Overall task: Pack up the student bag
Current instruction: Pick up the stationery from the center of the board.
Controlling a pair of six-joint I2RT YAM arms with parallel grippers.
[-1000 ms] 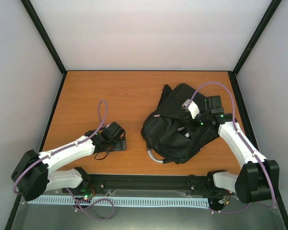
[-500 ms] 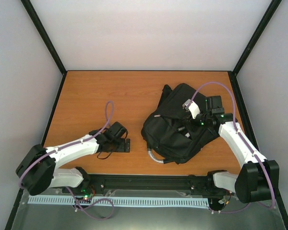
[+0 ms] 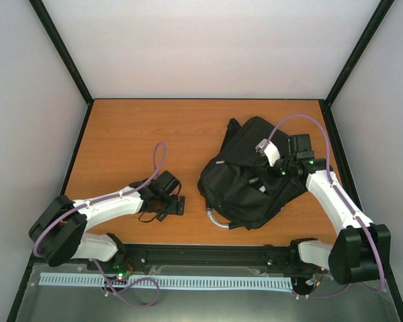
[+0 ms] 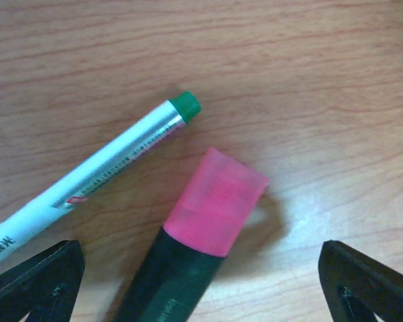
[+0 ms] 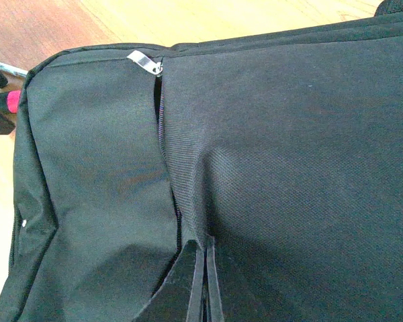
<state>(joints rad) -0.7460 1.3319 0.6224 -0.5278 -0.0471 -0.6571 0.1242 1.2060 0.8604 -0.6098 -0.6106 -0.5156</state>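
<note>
The black student bag [image 3: 228,191] lies at the table's right, its grey loop handle [image 3: 215,220] toward the front. My right gripper [image 3: 258,180] rests on the bag and is shut on a fold of fabric [image 5: 188,221] at the edge of the part-open zip pocket. The silver zip pull [image 5: 144,62] sits at the far end of the slit. My left gripper [image 3: 169,204] is open just above the table. A pink-capped dark highlighter [image 4: 208,221] lies between its fingertips [image 4: 33,285]. A white pen with a green tip [image 4: 114,161] lies beside the highlighter, to the left.
Black frame posts and pale walls close in the wooden table [image 3: 154,134] on three sides. The left arm's purple cable [image 3: 158,161] loops above the table. The arm bases' black rail [image 3: 201,255] runs along the near edge.
My left gripper has moved right and a little nearer, toward the bag's front corner. The right arm and the bag have not moved.
</note>
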